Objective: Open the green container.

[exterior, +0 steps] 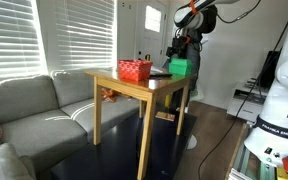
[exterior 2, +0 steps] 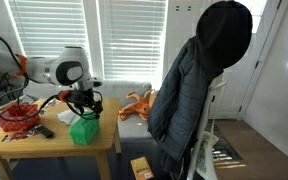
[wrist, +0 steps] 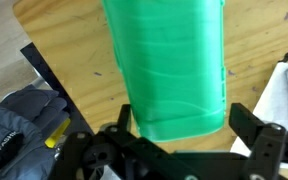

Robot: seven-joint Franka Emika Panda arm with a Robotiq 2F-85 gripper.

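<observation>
Green container (wrist: 169, 60) lies on the wooden tabletop (wrist: 264, 30), seen from straight above in the wrist view. It fills the middle of that frame and runs lengthwise away from the camera. The hand (wrist: 181, 115) is spread wide. One black finger (wrist: 124, 118) is at one side of the container's near end and the other finger (wrist: 246, 122) at the opposite side, so the box end sits between them. Contact with the plastic can't be told. Nothing is gripped. The lid surface looks flat with faint ridges; no gap is visible, and whether it is latched can't be told.

In both exterior views the hand (exterior: 180, 52) (exterior 2: 84, 106) hangs directly over the green container (exterior: 180, 67) (exterior 2: 84, 130), pointing down, very close to its top. The container is near one end of the tabletop (exterior: 134, 88) (exterior 2: 44, 143), close to the edge. The red mesh basket (exterior: 135, 70) (exterior 2: 19, 115) is on the same tabletop, apart from the container toward the other end. A dark remote-like object (exterior 2: 44, 131) lies between them in an exterior view.

The wrist view also shows a white sheet or cloth (wrist: 284, 90) on the tabletop just beside the container, and dark grey fabric (wrist: 14, 120) beyond the tabletop edge.

Off the tabletop there is a grey couch (exterior: 29, 110), a black jacket (exterior 2: 199, 80) hung on a stand, an orange toy (exterior 2: 139, 102) behind the tabletop, and a small box (exterior 2: 141, 168) on the floor.
</observation>
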